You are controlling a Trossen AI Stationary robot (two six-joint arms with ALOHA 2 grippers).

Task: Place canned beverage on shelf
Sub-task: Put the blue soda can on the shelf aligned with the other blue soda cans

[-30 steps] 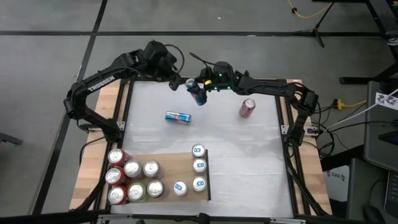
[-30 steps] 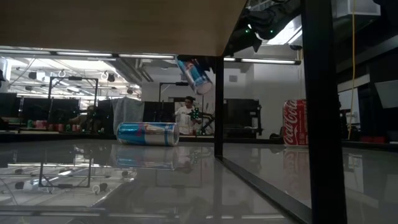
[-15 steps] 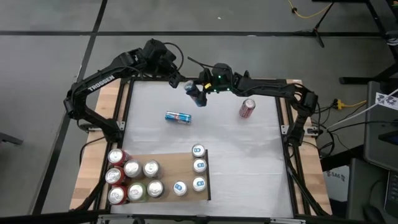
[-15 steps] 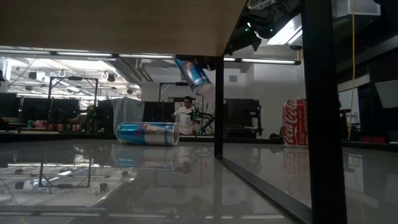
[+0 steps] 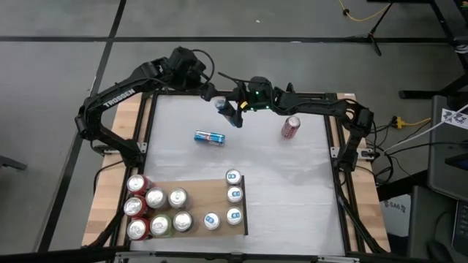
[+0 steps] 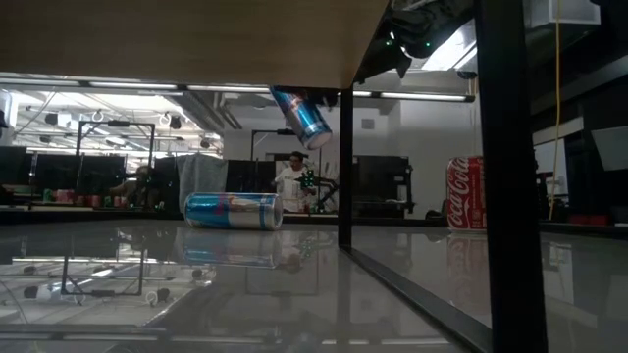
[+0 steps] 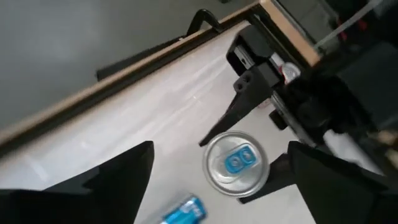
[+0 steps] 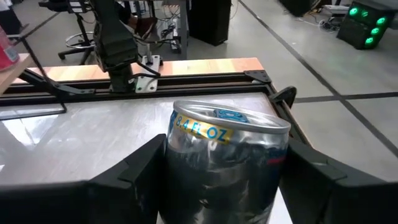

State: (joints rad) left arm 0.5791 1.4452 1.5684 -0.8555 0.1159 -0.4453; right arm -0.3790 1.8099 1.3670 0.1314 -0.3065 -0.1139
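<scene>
The right gripper (image 5: 228, 108) was up at the far end of the table (image 5: 292, 183), fingers clamped on a blue can (image 5: 221, 104) and holding it clear of the surface. In the low view that can (image 6: 303, 115) hung tilted in the air, well above the tabletop. The right wrist view showed it close up, a silver top with a blue tab (image 8: 225, 116) and the can (image 8: 227, 158) wedged between the two dark fingers (image 8: 127, 180).

The left gripper (image 5: 205, 89) hovered just beside it, near the far-left corner, with its fingers (image 7: 106, 183) spread wide apart and nothing between them. Its wrist view looked down on the held can (image 7: 238, 163) from above, with the right arm's fingers on either side of it.

A second blue can (image 5: 209, 137) lay on its side on the white surface, a little nearer than the grippers; the low view showed it flat on the table (image 6: 234, 210). A red can (image 5: 291, 127) sat off to the right side, well apart from the rest.

The shelf (image 5: 197, 188) lay at the near-left part of the table, far from the held can. It carried a cluster of red, white and green cans (image 5: 156, 212) at its left end and four blue-topped cans (image 5: 233, 196) toward its dark right edge.
</scene>
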